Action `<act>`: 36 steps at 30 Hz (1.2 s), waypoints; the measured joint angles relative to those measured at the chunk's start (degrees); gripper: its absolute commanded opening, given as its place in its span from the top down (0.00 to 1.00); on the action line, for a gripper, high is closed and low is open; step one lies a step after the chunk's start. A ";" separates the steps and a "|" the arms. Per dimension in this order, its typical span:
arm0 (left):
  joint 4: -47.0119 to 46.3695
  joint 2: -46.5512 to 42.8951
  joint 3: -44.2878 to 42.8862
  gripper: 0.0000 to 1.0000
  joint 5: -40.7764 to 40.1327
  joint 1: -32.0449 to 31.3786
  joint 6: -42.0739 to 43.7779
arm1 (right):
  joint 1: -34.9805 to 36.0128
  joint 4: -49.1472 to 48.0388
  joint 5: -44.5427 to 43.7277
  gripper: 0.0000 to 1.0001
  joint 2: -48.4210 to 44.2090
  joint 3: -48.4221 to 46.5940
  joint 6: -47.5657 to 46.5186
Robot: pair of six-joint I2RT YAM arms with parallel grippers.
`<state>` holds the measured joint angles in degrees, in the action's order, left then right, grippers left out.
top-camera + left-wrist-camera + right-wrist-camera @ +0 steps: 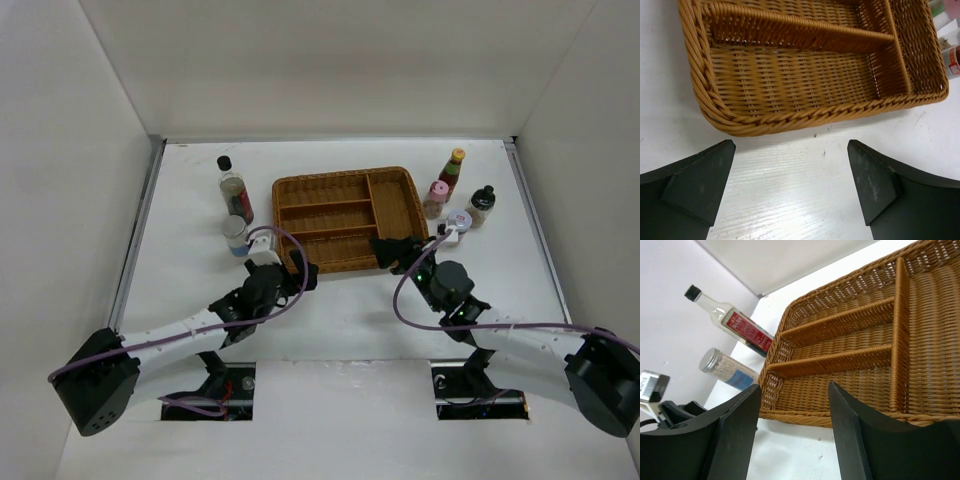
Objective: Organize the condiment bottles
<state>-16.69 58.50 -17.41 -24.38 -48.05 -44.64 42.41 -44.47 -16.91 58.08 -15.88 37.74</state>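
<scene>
Six bottles, all standing on the table (340, 330) outside the tray (340, 180). The clear bottle (233, 188) and blue jar (236, 236) are just off its left end. The red sauce (452, 172), pink-cap bottle (436, 199), lavender jar (459, 221) and dark bottle (482, 206) are bunched off its right end. Only the top view shows all of that right bunch. My right wrist view gets the clear bottle (735, 322) and blue jar (727, 371) beyond the tray (850, 360). My left wrist view gets the tray (740, 122) corner, white table and part of the right bunch at the frame's right edge. Left gripper (298, 268) (790, 185): jaws spread full, nothing between them, tips just short of the near-left corner, a strip of table between. Right gripper (390, 250) (795, 435): jaws roughly half apart, nothing held, at the near-right corner. From the top I can't tell if it touches the rim; the wrist view shows table before the rim. The dark bottle sits nearest the table's right edge. A broad band of table runs between the near rim and my bases.
</scene>
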 measured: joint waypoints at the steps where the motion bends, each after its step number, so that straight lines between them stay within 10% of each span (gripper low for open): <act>1: -0.07 -0.15 -0.07 0.00 0.07 0.42 0.15 | -0.02 0.22 0.00 0.37 0.02 0.00 0.02; 11: -0.98 -2.86 -10.91 0.00 -0.68 6.01 9.16 | -0.09 0.59 0.46 0.79 2.84 -0.26 0.04; 15: -6.47 -2.64 -16.41 0.00 -2.84 6.71 15.89 | 0.02 2.91 1.03 0.81 4.31 -1.68 -0.02; 17: -9.51 -1.92 -18.49 0.19 -3.69 8.07 18.80 | 0.02 3.54 1.05 0.76 4.44 -2.27 -0.02; 19: -11.76 -0.68 -21.05 0.73 -3.87 9.86 21.44 | 0.02 3.82 1.09 0.71 5.05 -2.82 0.00; 20: -12.35 -0.09 -22.32 0.79 -3.91 10.64 22.73 | 0.02 3.98 1.11 0.69 5.49 -3.08 0.00; 28: -6.84 5.86 -36.85 0.32 -9.99 18.82 29.14 | 0.09 5.66 1.70 0.61 8.33 -3.98 -0.24; 36: 5.68 14.27 -42.36 0.29 -9.44 27.78 28.00 | 0.22 5.95 1.92 0.52 8.48 -4.31 -0.35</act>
<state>-11.00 72.77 -59.77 -33.82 -20.27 -16.64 42.63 -38.52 -14.98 66.57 -20.18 37.39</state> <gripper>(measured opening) 0.709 0.455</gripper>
